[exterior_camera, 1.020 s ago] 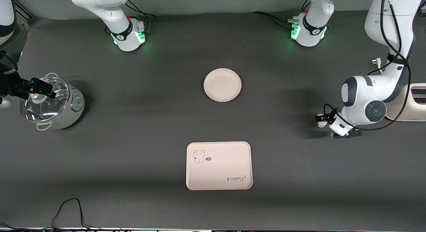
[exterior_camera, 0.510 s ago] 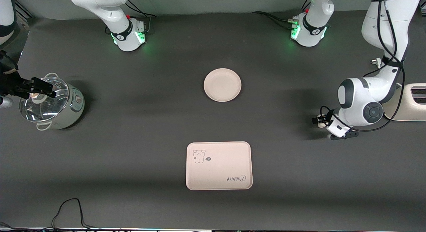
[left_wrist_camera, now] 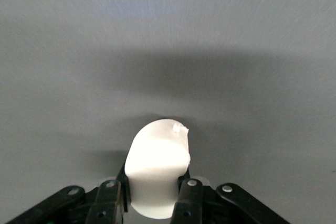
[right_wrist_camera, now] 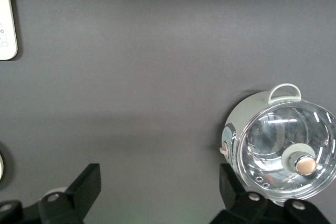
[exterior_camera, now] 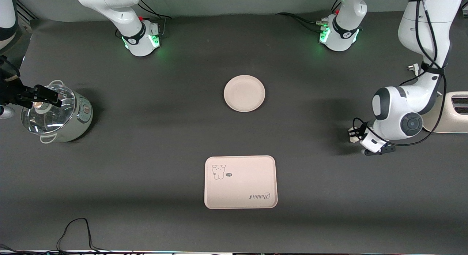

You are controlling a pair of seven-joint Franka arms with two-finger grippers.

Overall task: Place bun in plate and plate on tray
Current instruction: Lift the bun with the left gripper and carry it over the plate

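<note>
bun, small plain white lump, rounded one side, flat-cut the other (left_wrist_camera: 156, 174): pinched between the black fingers of the left gripper (left_wrist_camera: 152, 203), low over the bare dark table mat toward the left arm's end; from the front camera you see it only as a pale speck at the fingertips (exterior_camera: 352, 134).

plate, round plain cream-white dish with raised rim (exterior_camera: 244, 93): mid-table, nothing on it, well apart from the bun.

tray, cream rectangular tray with rounded corners and cartoon animal drawing (exterior_camera: 240, 182): nearer the front camera than the plate, a clear strip of mat between them.

right gripper (right_wrist_camera: 157, 195): jaws spread wide, holding nothing, waiting above the pale green pot with glass lid (exterior_camera: 55, 113) at the right arm's end.

risks, as judged:
- the grip looks to sit on the bun's lower part; you could lose it on a quick swing, or it could twist in the fingers.
- the lump looks soft; more squeeze may dent it.
- you may clip the plate's raised rim on a low approach and slide the dish.

room: open mat lies between bun and plate, nothing in the path. a cream appliance (exterior_camera: 453, 117) sits just beside the left arm's elbow, so watch that edge as you turn.
</note>
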